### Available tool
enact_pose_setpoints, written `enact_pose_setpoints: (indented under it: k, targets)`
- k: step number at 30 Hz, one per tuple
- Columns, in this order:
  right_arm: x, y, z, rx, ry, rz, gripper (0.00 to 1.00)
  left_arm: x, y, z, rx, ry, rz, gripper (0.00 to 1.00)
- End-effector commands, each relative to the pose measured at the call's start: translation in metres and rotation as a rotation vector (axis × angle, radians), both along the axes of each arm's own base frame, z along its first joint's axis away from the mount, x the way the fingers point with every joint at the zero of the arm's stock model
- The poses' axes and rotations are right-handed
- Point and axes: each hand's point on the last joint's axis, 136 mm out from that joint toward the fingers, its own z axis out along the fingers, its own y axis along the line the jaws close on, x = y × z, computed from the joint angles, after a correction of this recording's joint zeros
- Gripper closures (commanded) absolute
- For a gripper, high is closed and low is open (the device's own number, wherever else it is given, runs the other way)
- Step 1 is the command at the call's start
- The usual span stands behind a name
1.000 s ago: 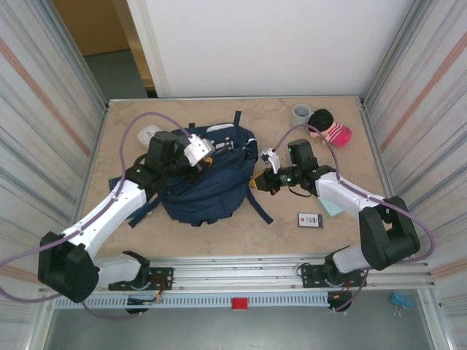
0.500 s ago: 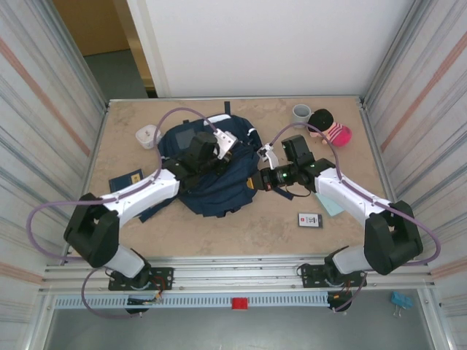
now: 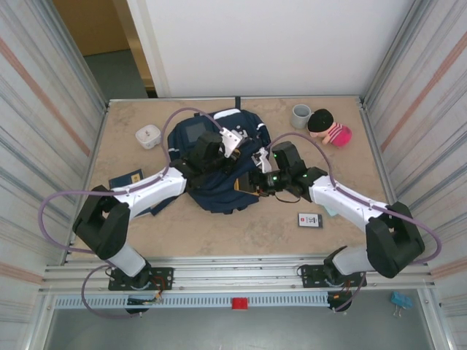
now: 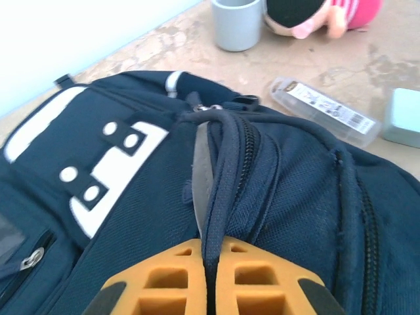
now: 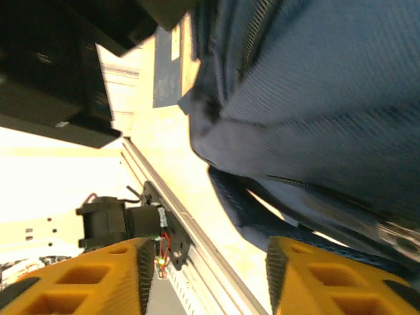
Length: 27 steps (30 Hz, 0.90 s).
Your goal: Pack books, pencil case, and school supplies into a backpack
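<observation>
Two arms meet over the navy backpack [image 3: 213, 192] in the overhead view. It lies rumpled mid-table [image 3: 241, 237], its white-patched front pocket toward the far wall and dark straps trailing out at the near left. The left gripper [image 3: 236, 149] sits on the bag's upper right part, and the right gripper [image 3: 246, 182] comes in at its right flank. Since a second ago the bag has slid farther and rightward, the left arm has swung across with it, and the right jaws, then pressed together, now stand apart. A pale teal book [image 3: 333, 209] peeks from under the right forearm, with a black rectangle [image 3: 310, 219] bearing a white label just beside it. A dark booklet [image 3: 125, 179] lies left of the bag, while a white box [image 3: 148, 135], grey cup [image 3: 300, 114] and plush toy [image 3: 330, 128] sit nearer the far edge. Bare tabletop runs along the near rail and the far left corner, and both side walls stand well apart from the bag. From the left wrist, the orange fingers [image 4: 164, 289] are pressed together on a dark strap at the bag's zipper, where grey lining shows. A clear labelled bar [image 4: 325, 111] lies just beyond the fabric. From the right wrist, blurred, the orange fingertips [image 5: 315, 275] are spread with nothing between them, blue fabric above and the near rail behind.
</observation>
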Motion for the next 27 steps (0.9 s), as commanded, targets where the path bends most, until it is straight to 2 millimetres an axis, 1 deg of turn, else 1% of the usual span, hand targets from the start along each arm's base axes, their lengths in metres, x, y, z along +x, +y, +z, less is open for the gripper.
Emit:
enact_pose_setpoints:
  k: [1, 2, 5, 8, 10, 15, 20, 21, 22, 25, 26, 27]
  targets:
    - [0.006, -0.023, 0.015, 0.05, 0.052, -0.111, 0.41, -0.006, -0.002, 0.042, -0.118, -0.106, -0.132, 1.0]
    - [0.009, -0.032, 0.014, 0.051, 0.075, -0.154, 0.38, -0.01, -0.001, 0.044, -0.134, -0.111, -0.172, 1.0]
    - [0.016, -0.052, 0.009, 0.063, 0.124, -0.242, 0.32, -0.02, -0.001, 0.044, -0.145, -0.115, -0.281, 1.0]
    - [0.024, -0.061, 0.007, 0.074, 0.133, -0.294, 0.27, -0.03, 0.0, 0.046, -0.162, -0.109, -0.373, 1.0]
    - [0.032, -0.061, 0.006, 0.088, 0.149, -0.306, 0.26, -0.035, 0.0, 0.051, -0.198, -0.1, -0.426, 1.0]
    - [0.047, -0.049, -0.003, 0.136, 0.202, -0.339, 0.24, -0.044, -0.001, 0.06, -0.242, -0.092, -0.501, 1.0]
    - [0.057, -0.029, -0.009, 0.146, 0.212, -0.344, 0.25, -0.05, -0.002, 0.062, -0.261, -0.08, -0.529, 1.0]
    - [0.058, -0.025, -0.009, 0.154, 0.212, -0.341, 0.28, -0.05, -0.002, 0.063, -0.265, -0.078, -0.53, 1.0]
    - [0.059, -0.022, -0.01, 0.167, 0.232, -0.35, 0.35, -0.05, -0.002, 0.062, -0.264, -0.073, -0.526, 1.0]
    - [0.062, -0.015, -0.012, 0.183, 0.238, -0.375, 0.64, -0.045, 0.002, 0.061, -0.248, -0.062, -0.474, 1.0]
    - [0.063, -0.014, -0.01, 0.191, 0.233, -0.387, 0.72, -0.041, 0.006, 0.06, -0.24, -0.052, -0.434, 1.0]
    - [0.064, -0.014, -0.008, 0.198, 0.224, -0.397, 0.78, -0.039, 0.009, 0.061, -0.236, -0.042, -0.398, 0.95]
